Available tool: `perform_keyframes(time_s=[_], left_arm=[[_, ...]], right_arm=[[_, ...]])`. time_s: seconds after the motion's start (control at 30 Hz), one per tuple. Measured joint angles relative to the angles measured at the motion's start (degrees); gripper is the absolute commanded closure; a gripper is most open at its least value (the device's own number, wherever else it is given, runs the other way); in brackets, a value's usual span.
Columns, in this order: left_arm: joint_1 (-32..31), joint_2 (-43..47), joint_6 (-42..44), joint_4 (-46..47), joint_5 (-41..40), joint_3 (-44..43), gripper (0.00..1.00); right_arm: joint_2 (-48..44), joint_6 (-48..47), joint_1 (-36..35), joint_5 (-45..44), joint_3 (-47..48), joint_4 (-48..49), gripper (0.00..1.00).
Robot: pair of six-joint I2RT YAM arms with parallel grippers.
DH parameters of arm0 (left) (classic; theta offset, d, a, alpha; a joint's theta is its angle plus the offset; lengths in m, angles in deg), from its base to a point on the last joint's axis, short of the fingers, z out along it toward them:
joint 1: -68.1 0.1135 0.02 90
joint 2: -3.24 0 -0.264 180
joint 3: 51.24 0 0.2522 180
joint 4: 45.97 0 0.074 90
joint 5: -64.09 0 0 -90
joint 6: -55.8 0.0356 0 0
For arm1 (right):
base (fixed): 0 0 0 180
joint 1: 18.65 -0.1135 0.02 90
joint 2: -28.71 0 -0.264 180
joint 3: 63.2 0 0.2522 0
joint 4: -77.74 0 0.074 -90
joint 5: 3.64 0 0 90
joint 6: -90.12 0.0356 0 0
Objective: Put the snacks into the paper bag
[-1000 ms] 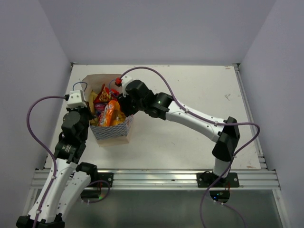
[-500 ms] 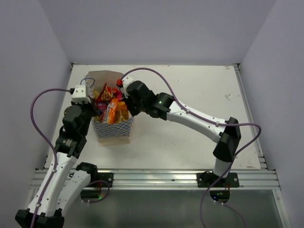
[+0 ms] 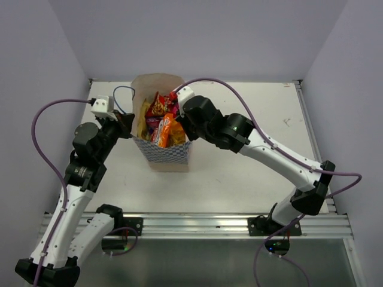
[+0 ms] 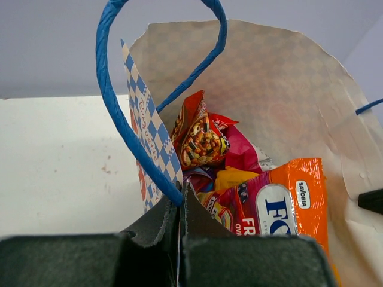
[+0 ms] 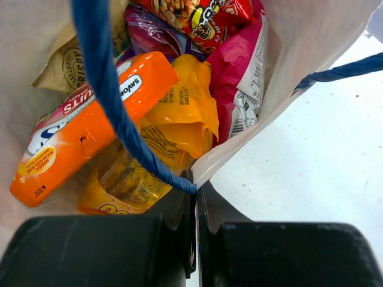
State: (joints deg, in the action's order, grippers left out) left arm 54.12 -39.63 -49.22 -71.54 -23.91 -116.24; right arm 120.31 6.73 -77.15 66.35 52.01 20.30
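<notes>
Currently, stock on hand at the table [image 3: 257,125]:

1. Bag [image 3: 166,156]. Stands at about 10 o'clock of the table's middle, mouth open to the overhead camera. Whether its base rests on the table or hangs just clear cannot be told.
2. Left gripper [image 4: 181,198]. Jaws closed flat on the bag's 9 o'clock rim, right at the root of the left handle [image 4: 115,107]. Likely reason: the rim is stiffest there.
3. Right gripper [image 5: 194,190]. Jaws pinched on the opposite 3 o'clock rim, at the root of the right handle [image 5: 109,95]. Holds on opposite sides keep the mouth stretched wide and the soft walls upright, so nothing tips out.
4. Contents, all inside the bag:
   - red packet [image 5: 200,15], highest, at 12 o'clock;
   - orange packet [image 5: 84,128], slanted across the top, toward 5 o'clock in the overhead view;
   - yellow pouch [image 5: 179,110], beneath the orange one;
   - magenta packet [image 5: 239,57], against the right wall;
   - purple packet [image 5: 152,33], half buried under the red;
   - chips packet [image 5: 60,66], flat against the left wall.

Remarks: no snack shows on the table outside the bag; judged fully loaded.
</notes>
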Motion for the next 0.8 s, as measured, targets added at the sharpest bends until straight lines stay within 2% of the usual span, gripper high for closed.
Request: perform_keyframes(time_s=[0.17, 0.33, 0.43, 0.53, 0.67, 0.8], left_arm=[[-0.9, 2.1, -3.4, 3.3, 3.4, 3.1, 1.0], [-5.2, 4.5, -6.3, 8.2, 3.4, 12.4, 1.0], [-11.0, 4.2, -7.0, 9.7, -0.2, 17.2, 1.0], [-17.7, 3.3, -6.7, 14.1, -5.2, 18.1, 1.0], [-22.3, 0.9, -6.2, 17.1, -10.2, 18.0, 1.0], [-24.1, -0.9, -4.7, 15.3, -13.0, 15.6, 1.0]], right_arm=[[-5.6, -0.1, 0.1, -2.5, -3.5, -0.8, 1.0], [-11.2, 0.9, 0.9, -3.5, -13.1, -0.2, 1.0], [-13.0, 1.8, 2.2, -3.5, -19.2, 0.0, 1.0], [-15.6, 2.4, 4.8, -2.7, -23.6, 1.9, 1.0], [-19.8, 3.7, 9.8, 0.0, -27.8, 4.5, 1.0], [-20.9, 3.8, 11.3, 0.5, -28.1, 4.7, 1.0]])
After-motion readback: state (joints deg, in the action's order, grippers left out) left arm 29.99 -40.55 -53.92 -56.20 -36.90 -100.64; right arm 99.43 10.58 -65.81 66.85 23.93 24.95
